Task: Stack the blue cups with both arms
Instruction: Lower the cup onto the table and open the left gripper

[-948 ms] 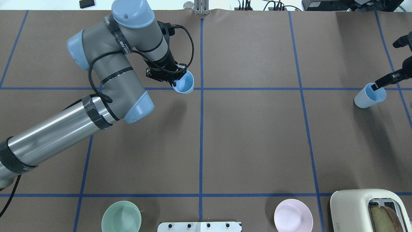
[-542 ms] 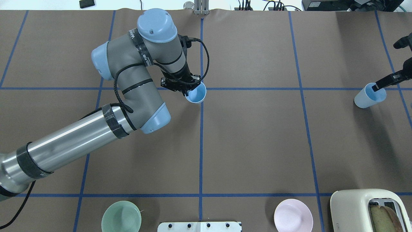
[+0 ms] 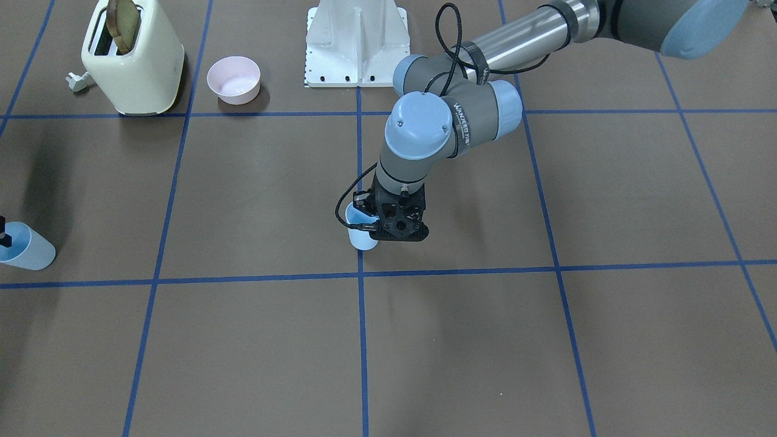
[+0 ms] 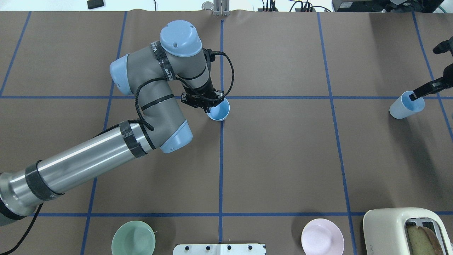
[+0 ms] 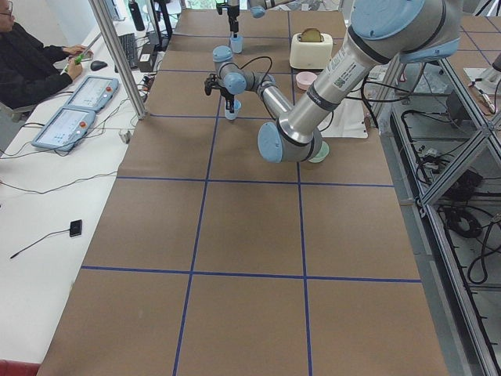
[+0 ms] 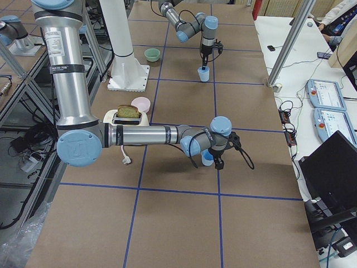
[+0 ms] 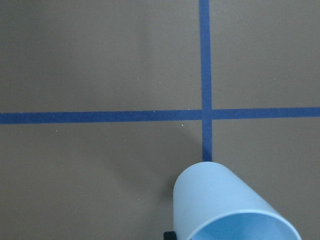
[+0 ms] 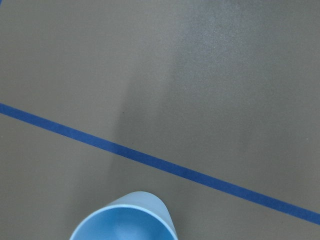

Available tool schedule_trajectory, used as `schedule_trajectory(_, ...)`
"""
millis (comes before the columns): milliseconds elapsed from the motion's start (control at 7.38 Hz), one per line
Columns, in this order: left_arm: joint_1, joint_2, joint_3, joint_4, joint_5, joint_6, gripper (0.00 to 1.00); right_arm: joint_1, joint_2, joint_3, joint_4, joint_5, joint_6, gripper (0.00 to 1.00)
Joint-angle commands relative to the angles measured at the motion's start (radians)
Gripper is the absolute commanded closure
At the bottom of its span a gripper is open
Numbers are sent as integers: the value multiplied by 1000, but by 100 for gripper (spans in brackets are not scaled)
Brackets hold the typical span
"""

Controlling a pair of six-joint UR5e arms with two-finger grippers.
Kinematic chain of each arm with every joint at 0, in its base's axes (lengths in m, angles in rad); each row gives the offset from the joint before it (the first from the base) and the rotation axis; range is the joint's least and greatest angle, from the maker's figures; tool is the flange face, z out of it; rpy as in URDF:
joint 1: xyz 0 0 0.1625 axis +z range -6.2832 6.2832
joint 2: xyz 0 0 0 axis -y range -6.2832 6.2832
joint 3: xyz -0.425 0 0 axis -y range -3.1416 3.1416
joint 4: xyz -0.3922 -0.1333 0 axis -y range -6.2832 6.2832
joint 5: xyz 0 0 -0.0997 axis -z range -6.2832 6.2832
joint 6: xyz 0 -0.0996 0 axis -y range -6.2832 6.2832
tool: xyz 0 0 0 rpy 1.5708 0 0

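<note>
Over brown surface, pinching light-blue plastic tumbler by rim in left tool. Open right tool has finger inside twin tumbler, presumably for nesting.

A robotics lab: robot arms are reaching over a brown counter that blue tape is gridding, while a person is sitting by control tablets.

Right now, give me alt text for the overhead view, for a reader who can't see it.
The left gripper holds a blue cup by its rim near the central tape crossing. At the right edge, the right gripper has a finger inside a second blue cup. A green bowl, pink bowl and toaster line the bottom edge.
</note>
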Motion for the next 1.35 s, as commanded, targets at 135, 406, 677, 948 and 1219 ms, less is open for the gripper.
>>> schedule_trajectory(135,8,0,26,-53,0,-3,100,0,0,-1,-2,-1,0,1)
schedule_trajectory(406,8,0,24,-57,0,-1,67,0,0,1,0,-1,0,1)
schedule_trajectory(677,3,0,23,-74,0,-3,19,0,0,-1,0,-1,0,1)
schedule_trajectory(948,-4,0,18,-74,-2,1,15,0,0,-1,0,-1,0,1)
schedule_trajectory(1219,-62,7,-15,-62,-52,14,13,0,-1,-1,-2,1,-2,1)
